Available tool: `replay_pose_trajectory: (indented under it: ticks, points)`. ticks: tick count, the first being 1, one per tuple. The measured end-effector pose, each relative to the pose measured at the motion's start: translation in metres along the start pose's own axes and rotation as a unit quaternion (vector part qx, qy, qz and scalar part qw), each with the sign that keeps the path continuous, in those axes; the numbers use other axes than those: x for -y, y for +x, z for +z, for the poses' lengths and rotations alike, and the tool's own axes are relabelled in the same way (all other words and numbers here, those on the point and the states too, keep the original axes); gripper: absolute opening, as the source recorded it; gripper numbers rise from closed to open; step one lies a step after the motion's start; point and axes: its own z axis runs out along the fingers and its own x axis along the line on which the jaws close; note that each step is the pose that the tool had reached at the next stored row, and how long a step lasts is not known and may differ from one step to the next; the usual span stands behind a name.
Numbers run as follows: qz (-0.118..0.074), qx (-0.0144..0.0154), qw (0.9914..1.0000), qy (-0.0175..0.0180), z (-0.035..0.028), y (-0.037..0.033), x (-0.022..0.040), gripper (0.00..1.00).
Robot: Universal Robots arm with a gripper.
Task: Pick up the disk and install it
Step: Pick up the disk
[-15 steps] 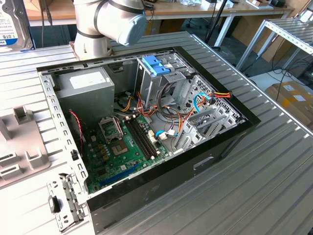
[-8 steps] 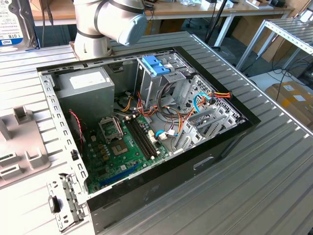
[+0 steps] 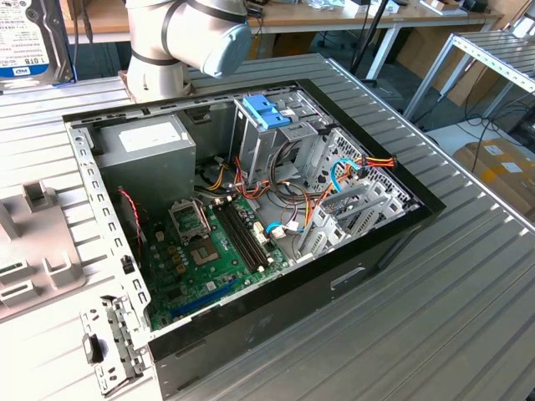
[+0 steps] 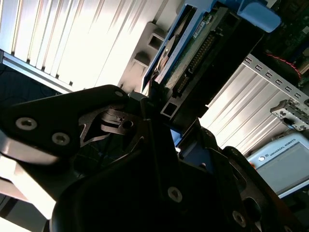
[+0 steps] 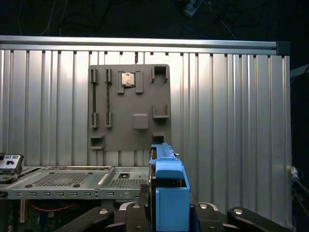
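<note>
The disk (image 3: 35, 43) hangs high at the exterior view's far left, above the table and well away from the open computer case (image 3: 251, 209); its white-and-blue label faces the camera. In both wrist views my gripper (image 4: 166, 113) (image 5: 168, 207) is shut on the disk. The second wrist view shows the disk's (image 4: 198, 48) circuit-board underside and connector row, edged by its blue side bracket. In the first wrist view the blue bracket (image 5: 168, 186) stands upright between the black fingers (image 5: 144, 195).
The case lies on its side on the ribbed metal table (image 3: 468, 276), with the motherboard (image 3: 213, 251), grey power-supply box (image 3: 146, 146) and metal drive cage with light-blue latch tabs (image 3: 266, 109) exposed. A grey fixture plate (image 3: 33, 242) (image 5: 130, 111) lies beside it. The arm's base (image 3: 167, 50) stands behind the case.
</note>
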Motion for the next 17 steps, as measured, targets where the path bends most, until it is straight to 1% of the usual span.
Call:
replay_pose_trajectory:
  ticks: [4,10,14,17]
  points:
    - [0.000,0.0000,1.00000,0.0000,-0.0001,0.0000,0.0038,0.36]
    - [0.000,0.0000,1.00000,0.0000,-0.0004,0.0000,0.0117,0.36]
    - [0.000,0.0000,1.00000,-0.0001,-0.0005,0.0000,0.0155,0.36]
    - [0.000,0.0000,1.00000,-0.0001,-0.0007,0.0000,0.0208,0.36]
